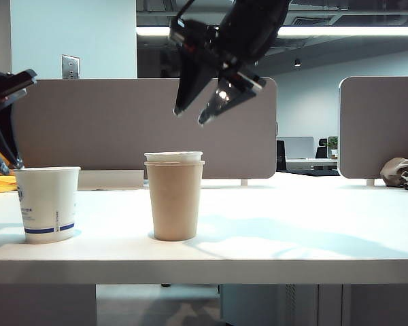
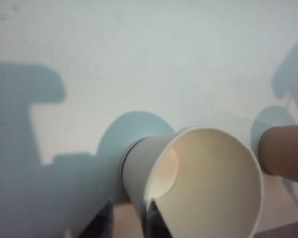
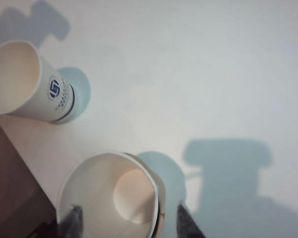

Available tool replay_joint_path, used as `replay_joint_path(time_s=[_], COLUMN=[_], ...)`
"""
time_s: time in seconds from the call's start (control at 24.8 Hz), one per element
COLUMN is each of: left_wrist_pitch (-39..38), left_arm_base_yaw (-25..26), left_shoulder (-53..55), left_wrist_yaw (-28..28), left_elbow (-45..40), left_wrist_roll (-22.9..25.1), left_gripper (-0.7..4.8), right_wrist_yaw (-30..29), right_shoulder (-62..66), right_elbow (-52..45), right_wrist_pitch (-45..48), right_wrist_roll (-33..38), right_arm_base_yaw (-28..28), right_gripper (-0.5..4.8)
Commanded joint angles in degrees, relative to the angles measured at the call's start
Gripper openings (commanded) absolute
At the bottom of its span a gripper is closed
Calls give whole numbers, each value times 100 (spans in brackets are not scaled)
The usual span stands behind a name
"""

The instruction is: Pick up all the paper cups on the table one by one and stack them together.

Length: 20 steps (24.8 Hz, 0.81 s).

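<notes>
Two cups are nested already, one is not, so the risk sits at the left of the desk (image 1: 313, 238). Over there the left gripper (image 1: 3, 159) hangs at the frame's edge, just above and behind the lone white cup (image 1: 47, 202), its jaws apart with one dark finger (image 2: 154, 223) at the rolled rim in the wrist view. Thin paper wall, tapered, light, blue band near the base: if a finger catches that rim on the way down, I judge the cup tips or skids on the smooth white top, and a hard squeeze would oval its mouth so it won't seat in the stack. Moving to the middle, the tan cup (image 1: 175, 200) stands upright with a second white cup (image 1: 173, 157) dropped inside, only its rim showing above the tan lip. It looks level, but how deep it has seated I cannot tell; a shallow seat could make the next cup wobble. Above and to the right the right gripper (image 1: 190, 115) hovers clear of the stack, jaws spread wide and empty, glossy black fingers pointing down. Any low sideways drift there could clip the stack and topple it.
</notes>
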Motion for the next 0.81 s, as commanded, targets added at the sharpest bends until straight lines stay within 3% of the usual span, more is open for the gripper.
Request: replay_joint_path(time_s=[0.04, 0.56, 0.81], left_wrist_pitch=[96, 140, 94], left_arm_base_yaw=[7, 4, 2], left_shoulder=[42, 157, 254], left_wrist_yaw=[26, 299, 411], left_elbow=[15, 15, 15], left_wrist_roll=[13, 46, 46], left_gripper=[89, 89, 89], right_wrist_yaw=[-28, -35, -35], right_shoulder=[-238, -933, -1010], right_elbow=[35, 35, 35], right_wrist_pitch=[157, 269, -304], right_wrist_roll=[-11, 140, 144], right_arm_base_yaw=[-2, -4, -2], right_gripper=[243, 242, 210])
